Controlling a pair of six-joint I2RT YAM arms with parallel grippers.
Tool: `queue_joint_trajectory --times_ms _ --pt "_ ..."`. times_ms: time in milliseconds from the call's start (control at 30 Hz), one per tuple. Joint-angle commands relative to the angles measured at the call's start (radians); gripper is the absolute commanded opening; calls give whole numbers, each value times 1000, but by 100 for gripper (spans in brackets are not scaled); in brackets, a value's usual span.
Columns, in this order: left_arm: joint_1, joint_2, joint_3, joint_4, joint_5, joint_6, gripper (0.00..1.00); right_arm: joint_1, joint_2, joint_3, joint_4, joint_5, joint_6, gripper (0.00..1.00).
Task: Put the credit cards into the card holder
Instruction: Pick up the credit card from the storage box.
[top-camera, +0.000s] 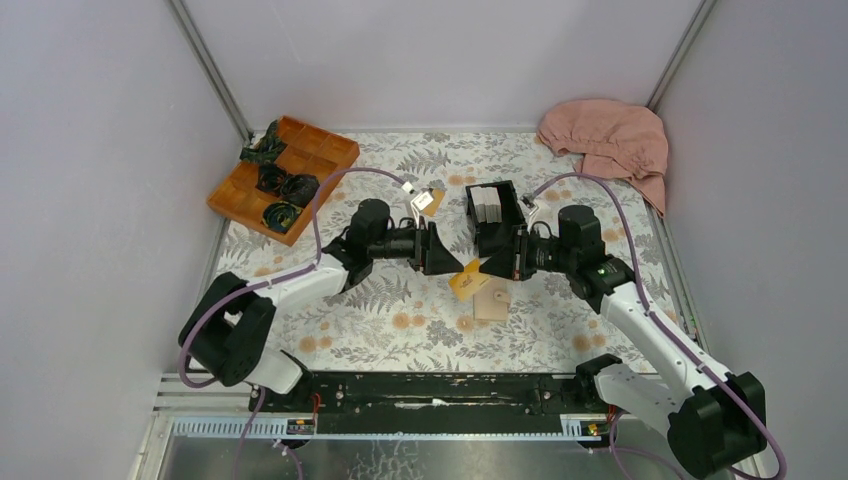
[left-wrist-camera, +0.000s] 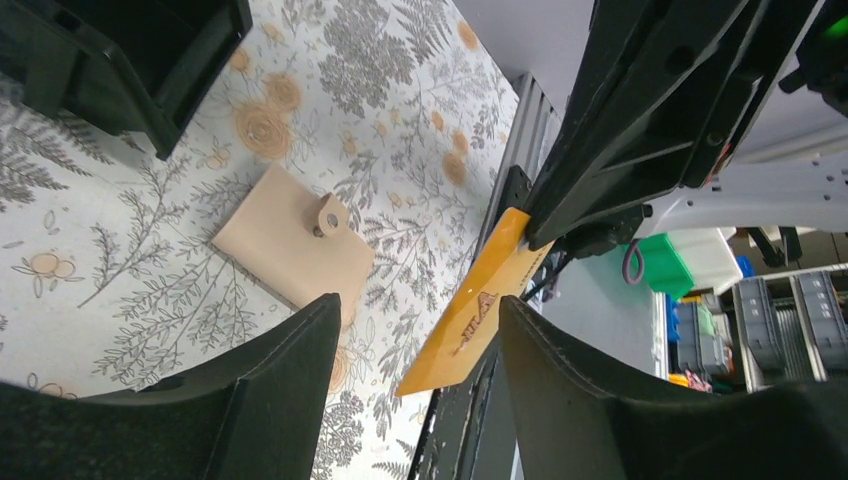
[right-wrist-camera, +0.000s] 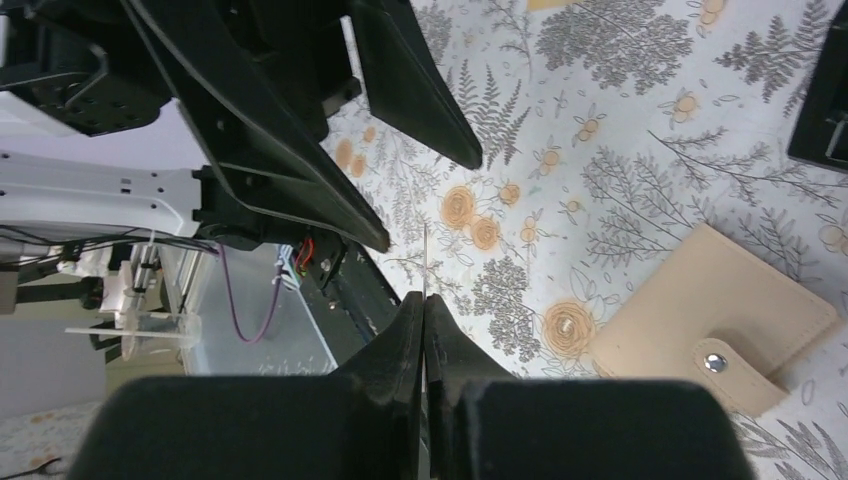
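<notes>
The right fingers (right-wrist-camera: 398, 345) pinch 1 orange card (left-wrist-camera: 480, 300) by its end. Its long axis points away from them, the free end between the wide-open left fingers (left-wrist-camera: 285, 375). The closed wallet (left-wrist-camera: 280, 245) lies on the bench (left-wrist-camera: 130, 290) just below both pairs.

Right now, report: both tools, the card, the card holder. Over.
Right tool shut on orange credit card, held above table. Left tool open, fingers either side of card's free end. Card holder lies folded, tab snapped shut. Nothing else blocking.
</notes>
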Motion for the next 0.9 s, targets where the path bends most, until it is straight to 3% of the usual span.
queue_joint_trajectory --times_ms 0,200,367,433,567,633,867 --pt "-5 21 33 -10 99 40 66 8 10 -7 111 -80 54 0" --pt "-5 50 48 -21 142 50 64 20 44 -20 175 -111 87 0" --pt "-4 72 53 4 198 33 53 23 78 -29 212 -119 100 0" --pt "-5 82 53 4 219 33 43 22 88 -30 226 -118 103 0" --pt "-4 91 50 -16 242 45 11 21 104 -16 230 -112 101 0" --pt "-3 91 48 -17 254 43 1 21 114 -5 229 -104 102 0" --pt "2 84 36 21 269 18 0 20 130 16 229 -67 93 1"
